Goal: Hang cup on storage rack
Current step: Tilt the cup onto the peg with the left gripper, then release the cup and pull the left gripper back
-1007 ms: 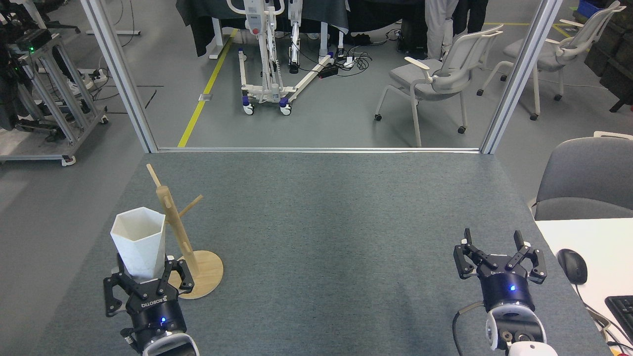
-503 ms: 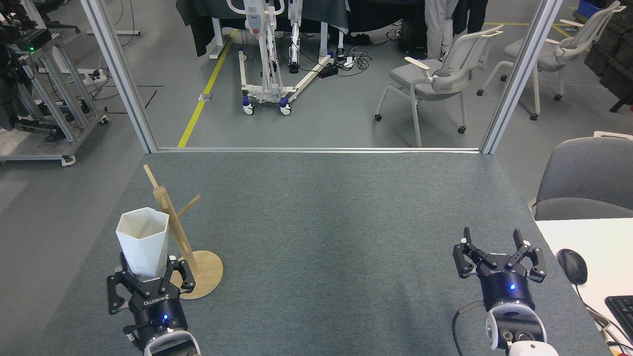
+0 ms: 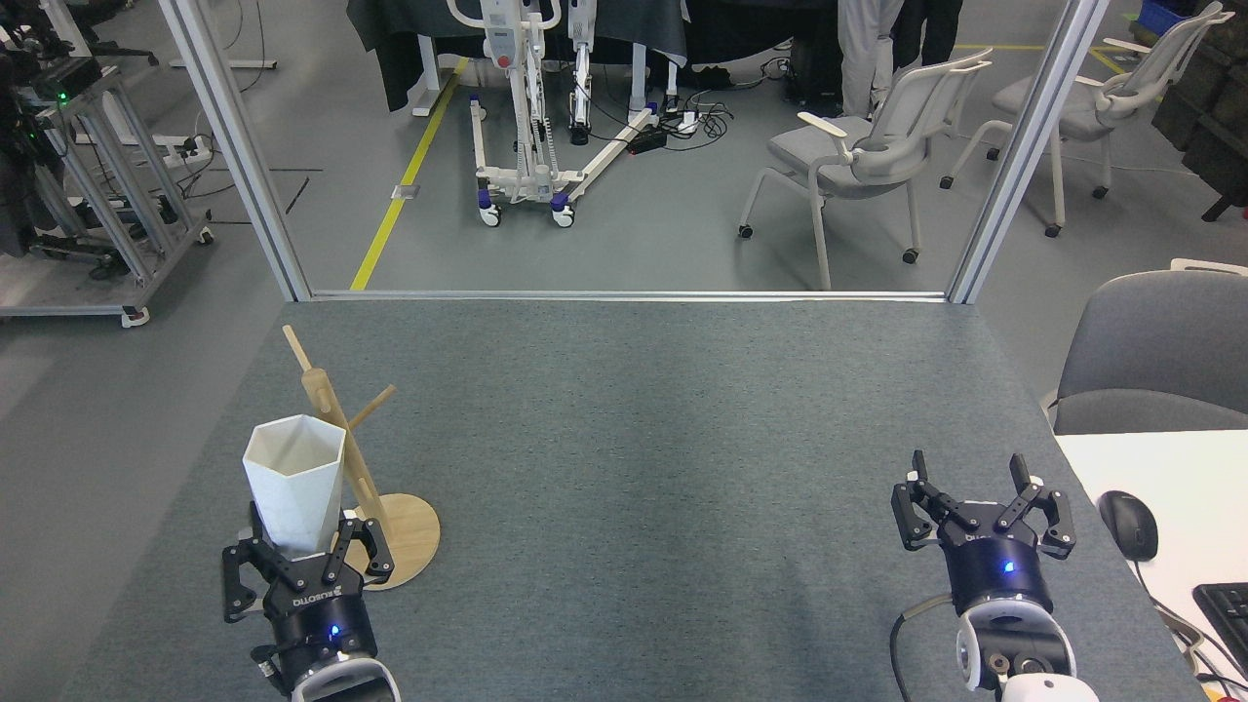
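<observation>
Head view
Left gripper (image 3: 304,551): low at the near-left of the surface, fingers clenched round the narrow base of the cup, holding it upright with the mouth up.
Cup (image 3: 294,480): white, faceted, six-sided rim open to the ceiling; it sits in the left gripper, just left of the rack's post and overlapping it from where I stand (whether it touches the post, I cannot tell). Its handle is not visible.
Rack (image 3: 336,429): pale wooden mug tree on the near-left of the surface, round disc base flat on the felt, post leaning up and to the left in this view, one thin peg pointing up-left at the top and another angled out to the right. No cup hangs on any peg.
Right gripper (image 3: 983,507): near-right of the surface, fingers (image 3: 915,497) released and spread wide, holding nothing, well apart from the cup and the rack.
Surface (image 3: 634,439): grey felt-like top, bare across the middle between the two arms.
Beyond: a white desk (image 3: 1160,478) at the right edge with a dark mouse (image 3: 1128,525) on it (and the corner of a keyboard (image 3: 1225,612)); a grey chair (image 3: 1155,351) behind that; more chairs and a wheeled stand (image 3: 531,107) on the floor further off.
</observation>
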### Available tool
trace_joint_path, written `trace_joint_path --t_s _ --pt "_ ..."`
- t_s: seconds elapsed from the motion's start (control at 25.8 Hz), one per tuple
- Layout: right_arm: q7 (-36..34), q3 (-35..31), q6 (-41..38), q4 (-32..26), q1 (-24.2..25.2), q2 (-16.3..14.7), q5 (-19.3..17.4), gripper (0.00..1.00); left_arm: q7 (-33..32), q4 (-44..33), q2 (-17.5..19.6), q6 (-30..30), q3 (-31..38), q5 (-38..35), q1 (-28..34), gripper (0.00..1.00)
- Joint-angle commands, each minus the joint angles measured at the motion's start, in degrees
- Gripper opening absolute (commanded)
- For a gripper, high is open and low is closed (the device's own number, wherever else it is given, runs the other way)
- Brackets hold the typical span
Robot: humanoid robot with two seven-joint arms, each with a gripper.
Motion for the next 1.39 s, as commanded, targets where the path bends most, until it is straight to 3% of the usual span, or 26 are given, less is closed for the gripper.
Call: trace_joint_path --t_s 0.0,0.81,1.2,1.36 --pt "0.0 0.0 0.1 0.0 0.0 0.0 0.0 1.0 0.1 0.0 -0.4 2.2 0.0 -0.1 0.0 1.0" --pt "0.0 -0.2 0.2 0.0 -0.2 0.2 -0.1 1.0 -0.1 1.6 -1.7 -0.2 -0.1 0.1 1.7 1.0" --pt "-0.5 -0.3 0.1 -0.1 -0.4 0.3 -0.4 1.0 0.3 -4.4 -4.5 -15.7 -10.0 0.0 7.2 1.0" --pt "-0.6 -0.2 -0.5 0.4 -0.4 -1.5 -7.9 1.0 0.7 -8.4 -5.6 -27.4 -10.2 0.0 7.8 1.0"
